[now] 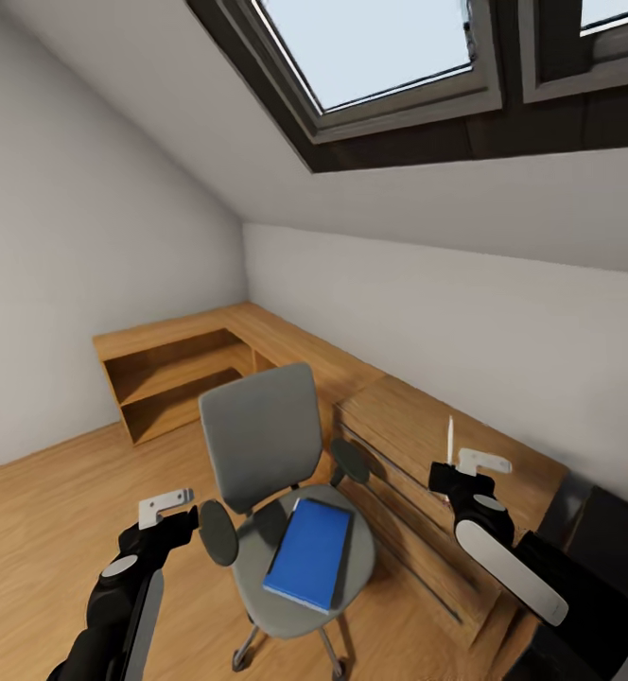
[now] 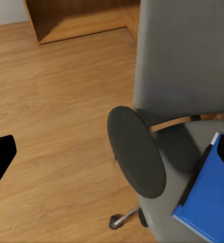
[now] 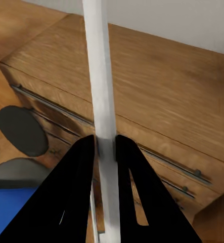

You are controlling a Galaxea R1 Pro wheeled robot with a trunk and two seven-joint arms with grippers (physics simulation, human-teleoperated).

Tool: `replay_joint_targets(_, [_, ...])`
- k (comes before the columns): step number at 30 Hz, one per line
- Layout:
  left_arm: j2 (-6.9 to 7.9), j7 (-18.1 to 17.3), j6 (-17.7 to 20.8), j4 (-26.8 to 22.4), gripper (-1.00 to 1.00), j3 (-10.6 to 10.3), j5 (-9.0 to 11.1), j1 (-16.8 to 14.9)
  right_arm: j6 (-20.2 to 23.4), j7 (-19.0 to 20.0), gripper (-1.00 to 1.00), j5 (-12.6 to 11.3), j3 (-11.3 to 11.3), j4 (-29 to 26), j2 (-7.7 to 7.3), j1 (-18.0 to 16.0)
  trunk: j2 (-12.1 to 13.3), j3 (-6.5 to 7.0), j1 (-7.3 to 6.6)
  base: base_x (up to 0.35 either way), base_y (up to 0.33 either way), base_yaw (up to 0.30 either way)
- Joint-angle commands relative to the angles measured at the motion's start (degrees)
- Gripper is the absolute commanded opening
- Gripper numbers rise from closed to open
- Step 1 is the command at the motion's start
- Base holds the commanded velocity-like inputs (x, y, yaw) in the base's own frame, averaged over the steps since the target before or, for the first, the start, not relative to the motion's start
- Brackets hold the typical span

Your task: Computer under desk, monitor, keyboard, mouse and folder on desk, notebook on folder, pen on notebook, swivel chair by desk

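Observation:
The swivel chair (image 1: 262,435) stands in front of me, grey back toward the far wall, with its seat (image 2: 192,147) close under my left arm. A blue folder (image 1: 309,551) lies flat on that seat. My left gripper (image 1: 167,515) hovers open beside the chair's left armrest pad (image 2: 137,152), holding nothing; one black finger (image 2: 0,157) shows at each side edge of the picture. My right gripper (image 1: 456,473) is shut on the pen (image 3: 101,76), a thin pale stick (image 1: 450,437) held upright above the wooden dresser. The computer, monitor, keyboard and mouse are out of view.
A light wooden dresser (image 1: 418,426) with long bar handles (image 3: 157,154) runs along the right wall, just beyond the chair. A low open wooden shelf (image 1: 172,378) fills the far corner. Something black (image 1: 612,534) shows at the lower right. Bare wooden floor (image 1: 40,530) lies to the left.

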Motion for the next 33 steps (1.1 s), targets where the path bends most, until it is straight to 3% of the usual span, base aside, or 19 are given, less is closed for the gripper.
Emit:
replay_joint_targets(1, [-0.04, 0.0, 0.3, -0.1, 1.0, 0.0, -0.2, 0.0, 0.4, -0.3, -1.0, -0.2, 0.0, 0.0, -0.06, -0.1, -0.1, -0.07, 0.04, 0.0, -0.112, -0.24])
replay_joint_targets(4, [-0.04, 0.1, 0.3, 0.0, 1.0, 0.0, -0.3, 0.0, 0.4, -0.3, -1.0, -1.0, -1.0, 0.5, -0.33, -0.1, -0.1, 0.11, 0.04, 0.0, -0.235, -0.24])
replay_joint_targets(9, [-0.04, 0.1, 0.3, 0.0, 1.0, 0.0, -0.3, 0.0, 0.5, 0.4, -1.0, -5.0, -2.6, 1.6, -2.09, -0.1, -0.1, 0.41, 0.04, -0.023, -0.273, -0.24])
replay_joint_targets(10, [-0.04, 0.1, 0.3, 0.0, 1.0, 0.0, -0.3, 0.0, 0.7, 1.9, -1.0, -6.8, -3.6, 2.5, -2.96, -0.1, -0.1, 0.47, 0.04, -0.009, -0.088, -0.241])
replay_joint_targets(12, [-0.04, 0.1, 0.3, 0.0, 1.0, 0.0, -0.3, 0.0, 0.9, 2.6, -1.0, -7.3, -4.5, 3.8, -3.28, -0.1, -0.1, 0.59, 0.04, -0.006, -0.058, -0.24])
replay_joint_targets(13, [-0.04, 0.1, 0.3, 0.0, 1.0, 0.0, -0.2, 0.0, 1.0, 3.8, -1.0, -7.5, -6.1, 5.6, -3.42, -0.1, -0.1, 0.65, 0.04, -0.002, -0.023, -0.24])
replay_joint_targets(17, [-0.04, 0.2, 0.3, 0.0, 1.0, 0.0, -0.2, 0.0, 1.9, 9.5, -1.0, -7.7, -10.7, 11.3, -3.47, -0.1, -0.1, 0.89, 0.04, -0.001, -0.01, -0.24])
replay_joint_targets(18, [-0.04, 0.3, 0.3, 0.0, 1.0, 0.0, -0.2, 0.0, 3.2, 12.8, -1.0, -7.7, -12.7, 14.7, -3.47, -0.1, -0.1, 0.95, 0.04, 0.0, -0.003, -0.24])
replay_joint_targets(24, [-0.04, 0.4, 0.3, 0.0, 1.0, 0.0, -0.2, 0.0, 5.6, 19.3, -1.0, -7.6, -18.0, 21.0, -3.41, -0.2, -0.1, 1.31, 0.04, 0.0, -0.001, -0.24])
replay_joint_targets(28, [-0.04, 0.4, 0.3, 0.0, 1.0, 0.0, -0.1, 0.0, 6.0, 20.8, -1.0, -7.5, -19.6, 22.4, -3.46, -0.2, -0.1, 1.53, 0.04, 0.0, 0.0, -0.215])
replay_joint_targets(33, [0.03, 0.3, 0.4, -0.2, 1.0, 0.0, 0.1, 0.0, 6.8, 21.1, -1.0, -7.5, -19.7, 22.9, -3.5, -0.2, -0.1, 1.61, 0.04, 0.0, 0.0, -0.063])
